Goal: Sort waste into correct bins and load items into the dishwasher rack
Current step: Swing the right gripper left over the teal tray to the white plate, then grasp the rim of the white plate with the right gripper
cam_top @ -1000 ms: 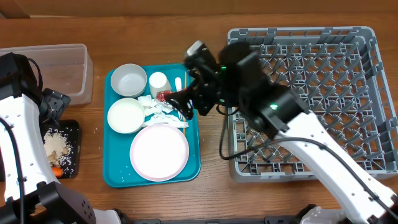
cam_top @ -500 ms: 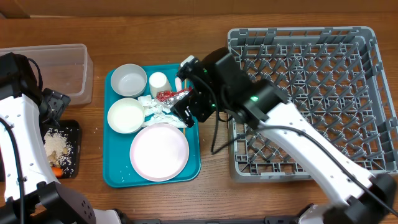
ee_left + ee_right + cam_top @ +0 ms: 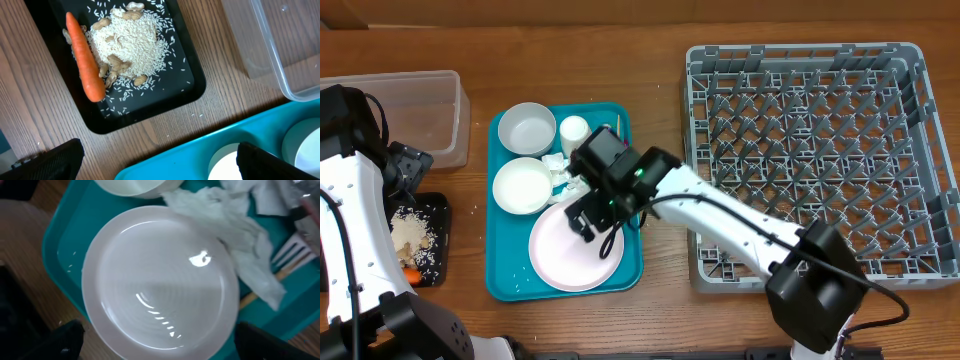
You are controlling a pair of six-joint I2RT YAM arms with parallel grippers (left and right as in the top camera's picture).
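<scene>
**Right gripper above the pink plate**

The pink plate (image 3: 160, 280) lies on the teal tray (image 3: 505, 288), directly under our right gripper (image 3: 167, 342). Its fingers are spread wide and hold nothing. Only its wrist view shows the fork (image 3: 292, 255) ahead and to the right, by a napkin (image 3: 235, 230). Our left gripper (image 3: 160, 165), equally wide and empty, hangs just behind the black tray (image 3: 145, 112). There we see the whole carrot (image 3: 85, 60); the overhead view shows only a tip.

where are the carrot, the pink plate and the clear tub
carrot (image 3: 85, 60): left wrist view, middle of its body
pink plate (image 3: 160, 287): right wrist view, centre of its face
clear tub (image 3: 432, 115): overhead view, bare part of its floor
</scene>
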